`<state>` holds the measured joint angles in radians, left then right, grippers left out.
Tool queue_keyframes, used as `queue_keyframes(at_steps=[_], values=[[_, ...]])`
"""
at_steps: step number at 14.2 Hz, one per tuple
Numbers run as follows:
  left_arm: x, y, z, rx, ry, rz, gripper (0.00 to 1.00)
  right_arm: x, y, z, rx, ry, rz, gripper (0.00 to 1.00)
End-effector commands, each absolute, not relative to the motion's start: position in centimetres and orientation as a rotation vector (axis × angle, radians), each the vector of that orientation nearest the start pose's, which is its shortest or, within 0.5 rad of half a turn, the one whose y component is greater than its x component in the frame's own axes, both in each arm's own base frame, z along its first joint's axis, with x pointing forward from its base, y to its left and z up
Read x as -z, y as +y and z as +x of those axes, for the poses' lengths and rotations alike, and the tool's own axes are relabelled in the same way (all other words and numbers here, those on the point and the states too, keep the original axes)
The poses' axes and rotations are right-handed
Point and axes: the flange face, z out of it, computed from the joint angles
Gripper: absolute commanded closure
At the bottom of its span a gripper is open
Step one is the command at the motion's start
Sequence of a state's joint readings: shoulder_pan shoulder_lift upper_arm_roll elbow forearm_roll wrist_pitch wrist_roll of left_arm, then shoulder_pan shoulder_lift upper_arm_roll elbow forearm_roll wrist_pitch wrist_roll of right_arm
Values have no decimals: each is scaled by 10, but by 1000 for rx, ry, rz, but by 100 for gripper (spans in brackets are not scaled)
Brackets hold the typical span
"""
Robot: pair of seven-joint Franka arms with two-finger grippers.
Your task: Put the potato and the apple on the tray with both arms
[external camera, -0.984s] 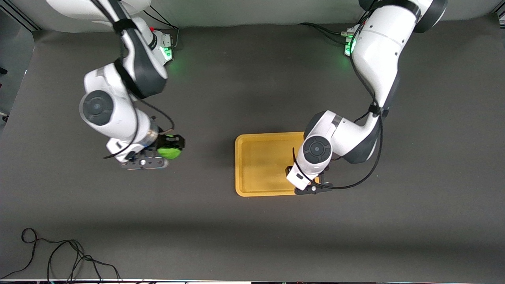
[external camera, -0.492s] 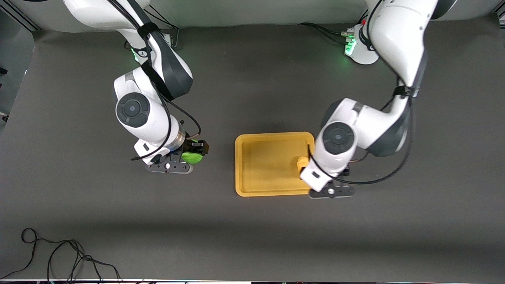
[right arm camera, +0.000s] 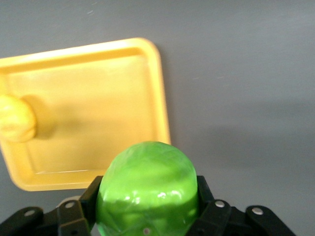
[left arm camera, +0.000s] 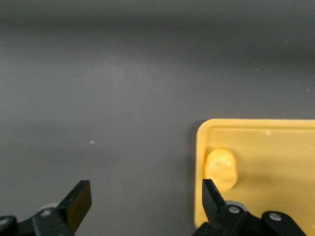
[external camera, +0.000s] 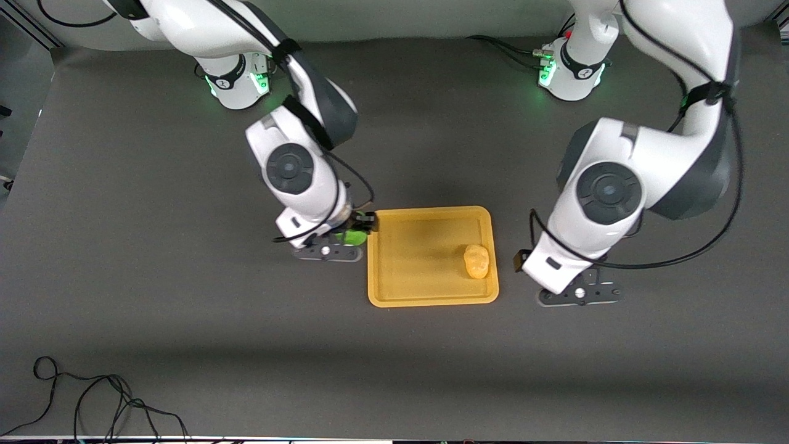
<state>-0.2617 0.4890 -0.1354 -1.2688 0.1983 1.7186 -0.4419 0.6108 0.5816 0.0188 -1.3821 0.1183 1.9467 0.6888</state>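
The potato lies in the tray, close to the rim at the left arm's end, and nothing touches it. The left gripper hangs over bare table just beside that end of the tray with its jaws spread wide and empty. The right gripper is clamped on the apple and holds it in the air just at the tray's rim toward the right arm's end, not yet over the tray floor. The apple looks like a light, hard toy with a shiny skin, so it is likely slippery; its round shape means the fingers do best across its widest part, as they sit now, one on each side. It should not bruise or crush, but once let go it can roll on the smooth tray, so a low release well inside the rim seems wise. The potato, lumpy and dented, looks less prone to roll and sits steady where it is
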Motion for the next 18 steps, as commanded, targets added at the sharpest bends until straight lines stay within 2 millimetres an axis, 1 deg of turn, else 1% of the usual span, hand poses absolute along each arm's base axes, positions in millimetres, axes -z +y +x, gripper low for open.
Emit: queue_keyframes(at_steps=[1,2,3,4,5,6,7,9,10,11,12,14,16,17,18], values=[[-516,-182,656,19,53,-3023,0,-340,479,576,-72,236,-2994,56],[-526,-162,655,11,99,-3048,0,-328,496,571,-30,214,-2975,56],[-532,-137,655,4,105,-3066,0,-314,504,572,-3,208,-2962,56],[-540,-113,649,1,108,-3075,0,-299,515,568,3,182,-2967,56],[-549,-101,639,3,146,-3070,0,-291,523,567,15,161,-2970,56],[-557,-89,630,20,147,-3067,0,-282,525,571,21,159,-2972,56],[-565,-71,620,33,104,-3065,0,-270,526,574,30,149,-2985,56],[-583,-51,603,58,52,-3062,0,-248,527,576,38,136,-3013,56],[-587,-40,592,63,18,-3082,0,-239,533,572,57,129,-3001,56],[-590,-23,583,85,-26,-3107,0,-236,537,570,79,136,-2988,56],[-588,-10,574,85,-19,-3117,0,-229,538,569,75,144,-2989,56],[-592,-4,563,81,81,-3112,0,-224,537,571,91,145,-2980,56],[-605,6,554,106,57,-3109,0,-215,536,571,89,142,-2994,56],[-605,7,552,106,55,-3109,0,-208,535,570,86,139,-3005,56],[-603,6,550,90,52,-3110,0,-207,535,571,92,146,-3001,56]])
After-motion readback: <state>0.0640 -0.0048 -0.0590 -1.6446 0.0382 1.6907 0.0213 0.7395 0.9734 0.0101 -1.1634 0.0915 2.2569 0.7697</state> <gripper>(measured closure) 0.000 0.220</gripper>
